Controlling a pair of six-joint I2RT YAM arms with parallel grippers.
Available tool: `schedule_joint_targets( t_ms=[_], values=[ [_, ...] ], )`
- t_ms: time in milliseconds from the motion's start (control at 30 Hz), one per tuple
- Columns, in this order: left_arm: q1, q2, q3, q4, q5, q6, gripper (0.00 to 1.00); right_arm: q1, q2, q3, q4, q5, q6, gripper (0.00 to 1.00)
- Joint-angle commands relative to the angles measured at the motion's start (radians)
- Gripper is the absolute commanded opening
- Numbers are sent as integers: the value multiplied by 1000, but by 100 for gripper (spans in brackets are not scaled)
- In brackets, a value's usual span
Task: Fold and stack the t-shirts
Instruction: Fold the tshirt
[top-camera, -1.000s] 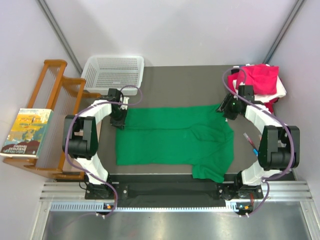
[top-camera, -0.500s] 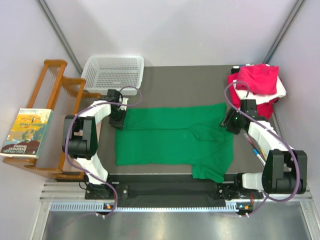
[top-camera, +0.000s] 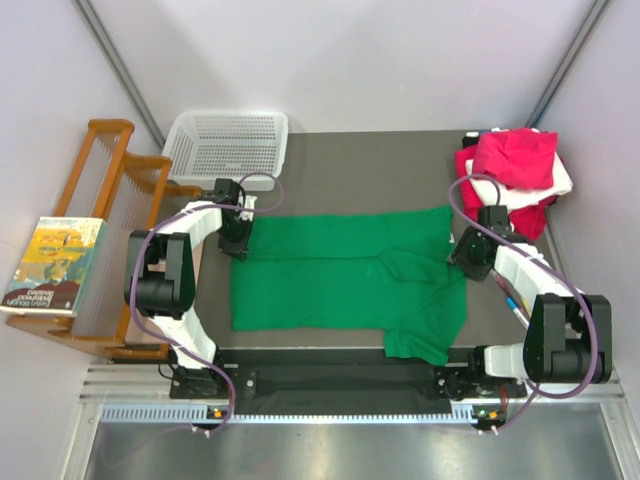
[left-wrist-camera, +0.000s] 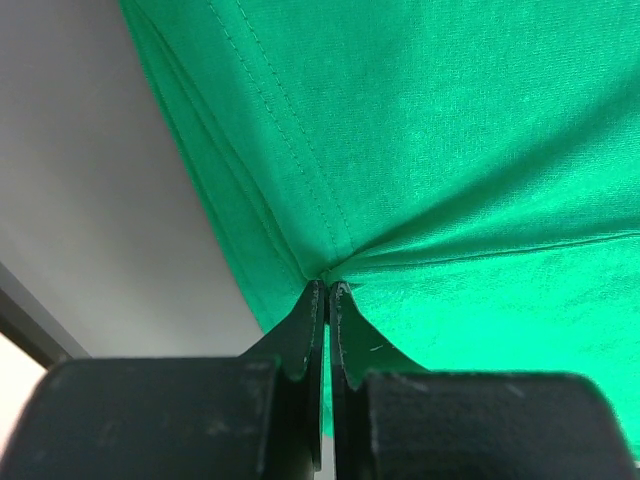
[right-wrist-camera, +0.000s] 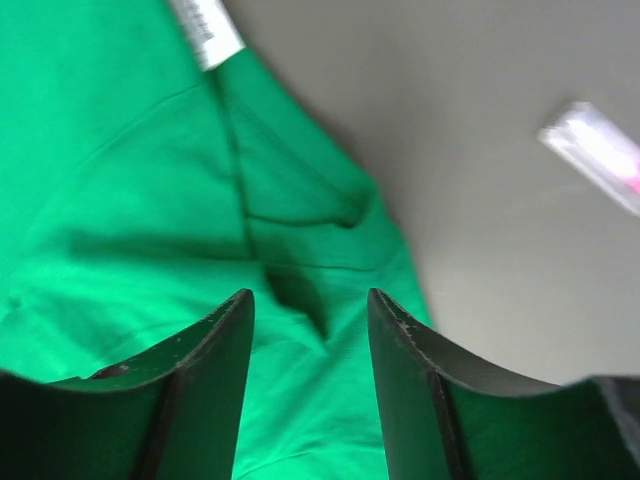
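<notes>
A bright green t-shirt (top-camera: 345, 272) lies partly folded across the dark table, one sleeve hanging toward the near edge. My left gripper (top-camera: 238, 243) is shut on the shirt's left edge; the wrist view shows the jaws pinching a fold of green cloth (left-wrist-camera: 420, 150). My right gripper (top-camera: 462, 253) is open just above the shirt's right edge, near the collar and its white label (right-wrist-camera: 205, 30), with green cloth (right-wrist-camera: 120, 200) between the fingers. A pile of magenta-pink, red and white t-shirts (top-camera: 515, 165) sits at the far right corner.
A white mesh basket (top-camera: 226, 146) stands at the far left. A wooden rack (top-camera: 110, 200) with a book (top-camera: 52, 266) is left of the table. A pen-like object (top-camera: 505, 290) lies by the right arm.
My right gripper has moved from the shirt's far right corner toward me along the right edge. The left gripper and the shirt's left side have stayed put.
</notes>
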Motion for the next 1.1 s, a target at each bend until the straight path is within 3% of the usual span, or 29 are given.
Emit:
schedule_joint_targets(
  t_ms=[0, 300, 500, 867, 967, 1067],
  values=[
    [8, -25, 16, 4, 4, 13, 0, 0, -1, 57, -50, 154, 4, 52],
    [8, -25, 18, 2, 4, 14, 0, -1, 27, 62, -40, 196, -3, 53],
    [8, -26, 18, -1, 9, 16, 0, -1, 80, 54, -10, 179, -6, 47],
    [8, -22, 18, -3, 8, 17, 0, -3, 102, 52, 16, 159, -14, 19],
    [8, -22, 19, -1, 4, 19, 0, -3, 103, 49, 13, 155, -8, 0],
    [8, -26, 18, -1, -5, 23, 0, -3, 103, 48, 4, 152, 3, 0]
  ],
)
